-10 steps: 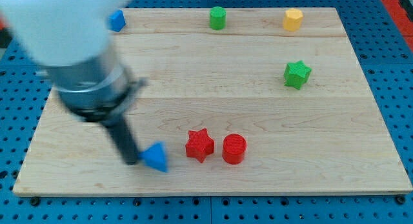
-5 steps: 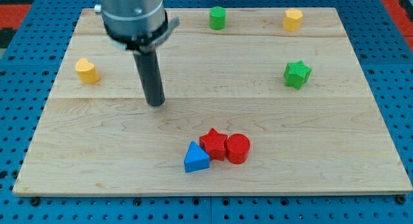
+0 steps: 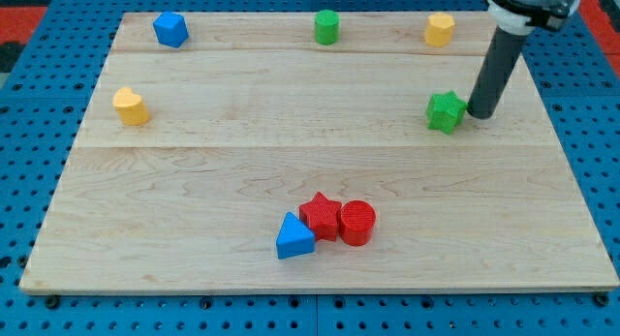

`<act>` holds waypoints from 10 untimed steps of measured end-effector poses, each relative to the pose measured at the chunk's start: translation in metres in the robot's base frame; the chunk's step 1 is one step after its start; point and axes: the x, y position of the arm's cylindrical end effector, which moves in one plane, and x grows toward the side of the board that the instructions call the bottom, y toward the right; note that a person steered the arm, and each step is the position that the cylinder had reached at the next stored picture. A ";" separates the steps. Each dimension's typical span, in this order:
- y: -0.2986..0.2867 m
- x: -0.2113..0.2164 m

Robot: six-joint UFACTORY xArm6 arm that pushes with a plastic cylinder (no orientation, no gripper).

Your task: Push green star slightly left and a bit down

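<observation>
While no writing or claw shows, my tip (image 3: 481,114) sits just right of the green star (image 3: 446,111).

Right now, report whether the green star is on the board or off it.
On the board: green star sits on wood board, near its right edge, my tip at its right side.

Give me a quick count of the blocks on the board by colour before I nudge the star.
Green: 2, the green star and the green cylinder.
Red: 2, the red star and the red cylinder.
Blue: 2, the blue triangle and the blue block.
Yellow: 2, the yellow block at the view's left and the yellow block at the view's top.
Total: 8.
My tip sits just right of the green star.
</observation>
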 end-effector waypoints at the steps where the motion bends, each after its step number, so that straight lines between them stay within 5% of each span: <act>1: -0.049 -0.004; 2: -0.029 -0.037; 4: -0.121 -0.063; 7: -0.103 -0.127; 10: -0.101 -0.019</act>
